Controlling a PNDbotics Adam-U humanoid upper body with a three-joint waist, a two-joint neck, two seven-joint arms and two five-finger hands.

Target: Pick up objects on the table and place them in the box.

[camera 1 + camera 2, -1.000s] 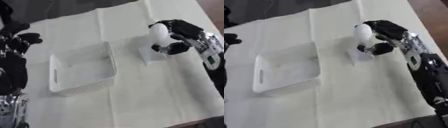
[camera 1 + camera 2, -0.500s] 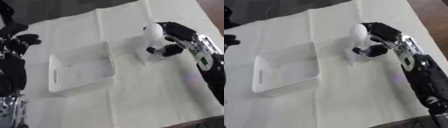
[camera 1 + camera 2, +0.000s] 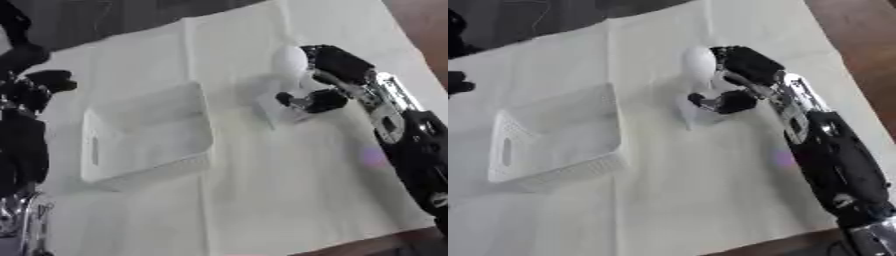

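Centrally, a white rectangular plastic basket with slotted handles and ribbed walls (image 3: 144, 135) is seen standing on the table covered with a pale cream cloth (image 3: 289, 200), and nothing can be made out inside it. Just to the right of the basket, well clear of its rim, a white smooth bulb-shaped object on a pale boxy base (image 3: 287, 75) is held by the right hand (image 3: 328, 82). The black fingers (image 3: 750, 62) are curled over the rounded white top from the right side, while the thumb is bent against the lower part of the object, so the object is gripped between them. Whether the base rests on the cloth or is raised slightly above it cannot be told. The right arm, black with silver joints, is stretched from the lower right corner up toward the object. To the left of the basket, near the picture's edge, the left hand (image 3: 39, 85) is shown as a dark shape; its fingers are open.
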